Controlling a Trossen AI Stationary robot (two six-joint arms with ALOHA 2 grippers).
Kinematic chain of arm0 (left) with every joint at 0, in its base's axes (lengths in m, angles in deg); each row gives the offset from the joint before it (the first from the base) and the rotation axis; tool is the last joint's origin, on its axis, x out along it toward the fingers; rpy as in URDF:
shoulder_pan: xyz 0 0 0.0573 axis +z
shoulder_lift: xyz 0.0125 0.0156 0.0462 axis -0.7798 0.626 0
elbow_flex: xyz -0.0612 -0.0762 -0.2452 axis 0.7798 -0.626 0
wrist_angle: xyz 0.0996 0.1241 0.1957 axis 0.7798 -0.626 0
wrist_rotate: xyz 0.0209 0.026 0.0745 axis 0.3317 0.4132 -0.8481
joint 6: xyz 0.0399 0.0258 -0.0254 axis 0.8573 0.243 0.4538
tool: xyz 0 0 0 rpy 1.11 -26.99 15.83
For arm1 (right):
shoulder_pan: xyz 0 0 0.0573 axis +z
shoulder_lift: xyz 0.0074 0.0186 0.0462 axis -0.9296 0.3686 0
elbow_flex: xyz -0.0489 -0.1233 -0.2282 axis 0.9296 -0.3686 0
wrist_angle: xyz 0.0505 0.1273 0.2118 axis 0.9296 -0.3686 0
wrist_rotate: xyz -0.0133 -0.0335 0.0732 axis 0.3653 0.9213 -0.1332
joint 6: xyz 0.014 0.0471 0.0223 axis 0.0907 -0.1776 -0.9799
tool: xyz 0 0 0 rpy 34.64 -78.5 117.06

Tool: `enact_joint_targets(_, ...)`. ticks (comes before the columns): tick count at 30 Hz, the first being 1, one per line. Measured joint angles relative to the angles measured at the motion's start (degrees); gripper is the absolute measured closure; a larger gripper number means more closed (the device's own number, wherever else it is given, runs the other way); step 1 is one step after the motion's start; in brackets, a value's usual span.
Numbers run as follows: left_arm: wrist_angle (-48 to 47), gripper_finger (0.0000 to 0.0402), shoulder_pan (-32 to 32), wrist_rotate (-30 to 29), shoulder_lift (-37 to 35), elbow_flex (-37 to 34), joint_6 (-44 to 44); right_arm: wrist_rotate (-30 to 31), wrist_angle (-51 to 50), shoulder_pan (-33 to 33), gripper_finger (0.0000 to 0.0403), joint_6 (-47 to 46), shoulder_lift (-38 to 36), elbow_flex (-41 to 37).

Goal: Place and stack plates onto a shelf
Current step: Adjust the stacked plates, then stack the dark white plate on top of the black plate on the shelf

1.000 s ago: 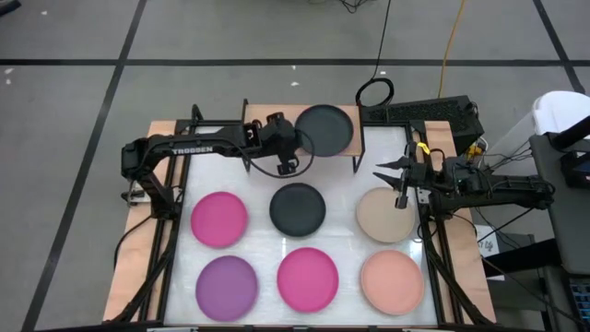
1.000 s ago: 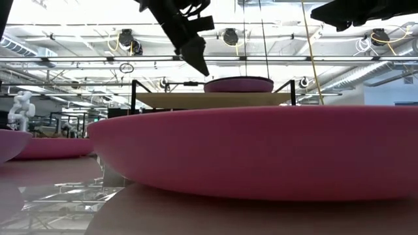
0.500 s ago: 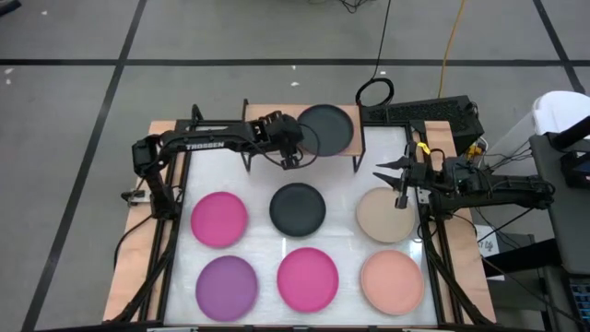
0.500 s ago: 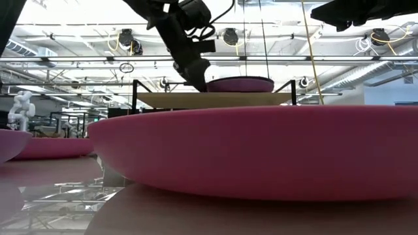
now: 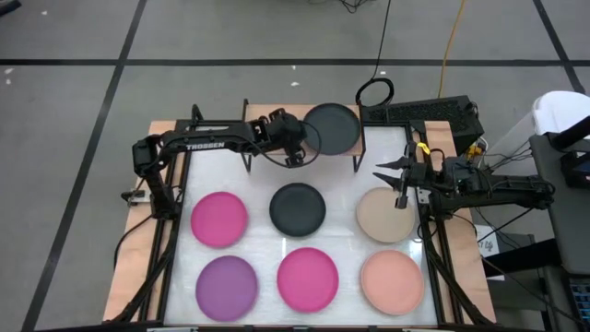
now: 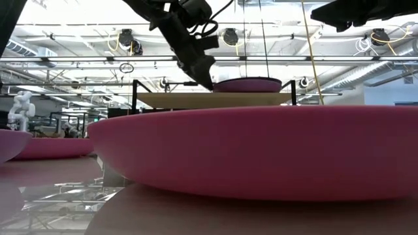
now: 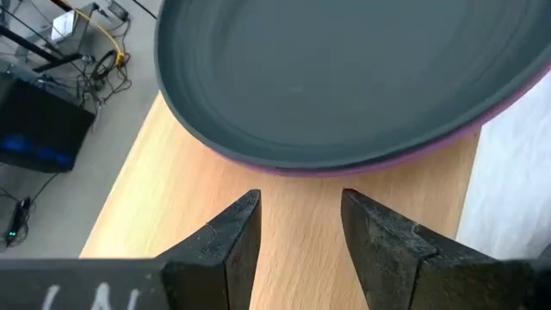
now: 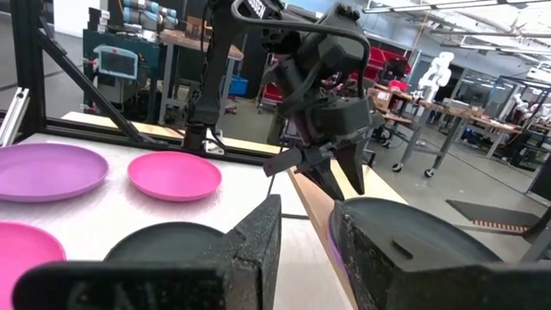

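Left gripper [image 5: 297, 148], on an arm lettered "TROSSEN" [image 5: 192, 147], hangs with fingers slightly apart beside a dark grey round plate [image 5: 332, 129] stacked on a purple one on the light-wood shelf [image 7: 284, 232]. Right gripper [image 5: 387, 175] waits, fingers apart, over the beige plate [image 5: 383, 217]. Five more plates lie on the white table [image 5: 258, 242].

Left pincer [image 5: 297, 159] extended, fingers apart, right pincer [image 5: 391, 176] raised, parted
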Motion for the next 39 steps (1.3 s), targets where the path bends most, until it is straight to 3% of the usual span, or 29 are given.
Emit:
enact_joint_targets(7,-1.78,0.0234,-0.10,-2.72,-1.01,0.00,-0.56,0.00,-1.15,0.00,0.0310,0.00,-0.02,0.00)
enact_joint_targets(22,-0.78,0.0234,-3.97,-2.78,-11.94,-1.03,-2.62,0.00,-4.61,0.00,0.0310,-2.39,-0.02,-0.02)
enact_joint_targets(28,12.76,0.0234,-4.93,-2.86,-18.84,-12.38,-1.89,0.00,-5.57,0.00,0.0310,-3.10,-0.02,-0.02)
enact_joint_targets(39,48.51,0.0234,-6.10,-1.34,-31.98,-37.90,-3.72,0.14,-6.44,0.00,0.0310,-3.47,0.25,-0.02)
